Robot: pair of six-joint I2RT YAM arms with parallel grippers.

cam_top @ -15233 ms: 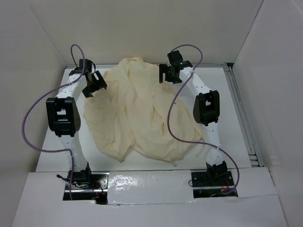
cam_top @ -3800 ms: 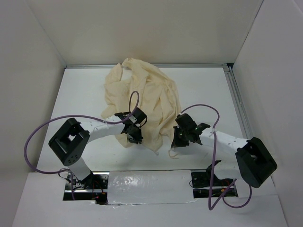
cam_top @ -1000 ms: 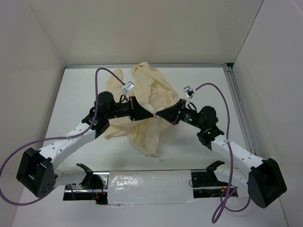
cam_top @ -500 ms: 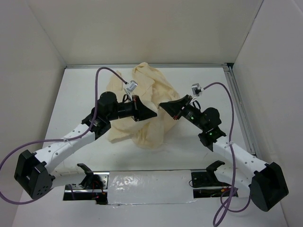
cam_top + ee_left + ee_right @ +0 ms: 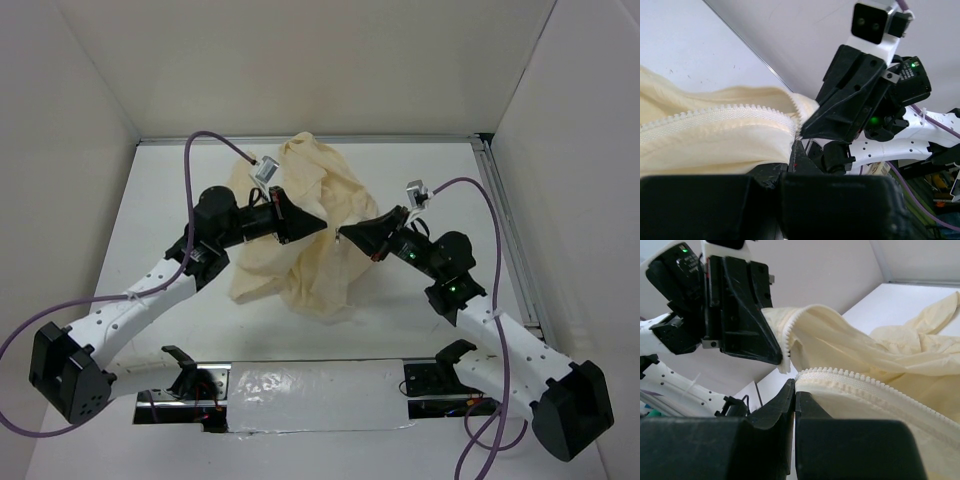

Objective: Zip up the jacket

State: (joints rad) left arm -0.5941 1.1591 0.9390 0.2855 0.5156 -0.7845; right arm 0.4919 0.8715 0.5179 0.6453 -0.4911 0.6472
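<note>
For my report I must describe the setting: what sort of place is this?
Probably a lab test cell for robots: a white table boxed in by plain white walls, two arms bolted at its near edge with purple cables, and one jacket on it.

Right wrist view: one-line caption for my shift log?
Right gripper pinching one toothed zipper edge of the cream jacket, facing the left gripper, which holds the other edge.

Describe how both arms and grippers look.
Left arm and right arm: white hole-dotted links, blocky black joints, a purple cable looping along each. Left gripper and right gripper: black, tapering to wedges. Green light at the right wrist.
</note>
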